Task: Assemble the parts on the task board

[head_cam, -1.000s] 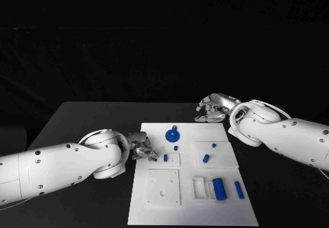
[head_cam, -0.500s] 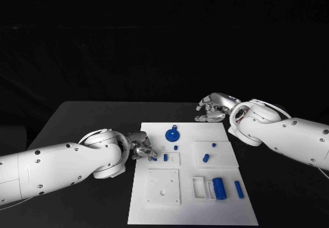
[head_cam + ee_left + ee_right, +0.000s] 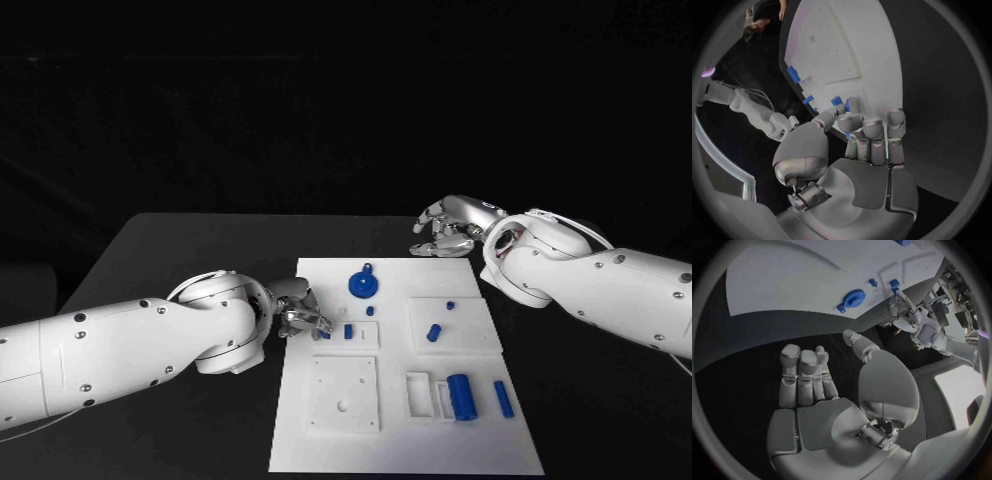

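Note:
The white task board [image 3: 404, 440] lies mid-table. My left hand [image 3: 299, 315] is at the board's left edge with its fingers curled in. It hovers empty above a small blue part [image 3: 323, 335] on a small raised plate; the part [image 3: 846, 135] also peeks out beside the thumb in the left wrist view. A second small blue part [image 3: 348, 330] stands right beside it. My right hand [image 3: 450, 228] hovers off the board's far right corner, fingers curled [image 3: 804, 372] around nothing. A blue gear [image 3: 364, 287] lies at the far end of the board.
On the board's right half lie two short blue pegs [image 3: 433, 333], a thick blue cylinder [image 3: 460, 396] and a slim blue rod [image 3: 502, 398]. A square plate with holes [image 3: 346, 385] sits near the front left. Bare black table [image 3: 188, 250] surrounds the board.
My left hand has stayed in place at the board's edge. The right hand and the loose parts have stayed put.

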